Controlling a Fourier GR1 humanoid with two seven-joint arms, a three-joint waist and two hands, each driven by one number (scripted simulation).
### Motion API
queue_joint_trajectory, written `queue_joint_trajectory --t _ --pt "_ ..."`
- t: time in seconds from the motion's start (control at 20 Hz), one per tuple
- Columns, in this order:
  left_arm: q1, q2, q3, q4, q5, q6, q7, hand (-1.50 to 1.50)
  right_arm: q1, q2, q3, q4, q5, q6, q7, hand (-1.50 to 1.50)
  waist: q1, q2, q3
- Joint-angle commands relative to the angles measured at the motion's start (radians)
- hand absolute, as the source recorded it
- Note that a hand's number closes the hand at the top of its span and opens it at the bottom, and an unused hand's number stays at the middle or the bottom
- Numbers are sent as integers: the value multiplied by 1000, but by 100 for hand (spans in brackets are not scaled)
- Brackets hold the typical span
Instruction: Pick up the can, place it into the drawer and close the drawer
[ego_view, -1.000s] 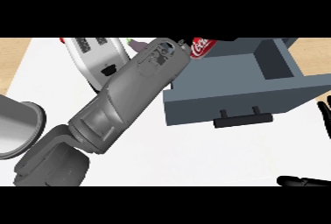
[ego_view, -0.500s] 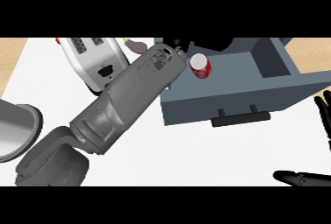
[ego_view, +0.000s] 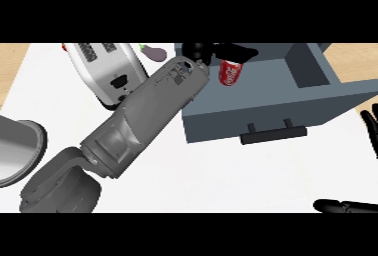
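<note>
Overhead, I saw my left hand (ego_view: 214, 51) with black fingers spread just above the glossy red cylindrical can (ego_view: 232, 73) inside the boxy grey open drawer (ego_view: 325, 102), while my right hand (ego_view: 353, 205) rested relaxed over the white desk (ego_view: 221, 175).

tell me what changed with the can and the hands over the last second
The red soda can went from the drawer's far rim to lying inside the open grey drawer. The black left hand now sits just above it; whether it has let go is unclear. The silver toaster, metal pot and resting right hand stayed put.
</note>
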Motion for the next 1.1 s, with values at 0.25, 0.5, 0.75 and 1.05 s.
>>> queue_joint_trajectory --t 0.25,0.5,0.75,1.05 --pt "27 0 8 -32 81 46 -29 -150 -22 -68 19 -72 168 -4 -55 -150 1 3 -1" --pt "42 0 9 -67 122 38 -65 -150 -18 -100 66 -71 296 7 -121 -150 20 -1 -1" --pt "-19 0 9 -82 158 63 -44 -150 -61 -129 125 -79 417 1 -128 -150 42 -9 -1" --pt "-40 0 14 -63 166 79 -70 -150 -115 -206 191 -28 650 -9 -128 -150 75 -12 -2"
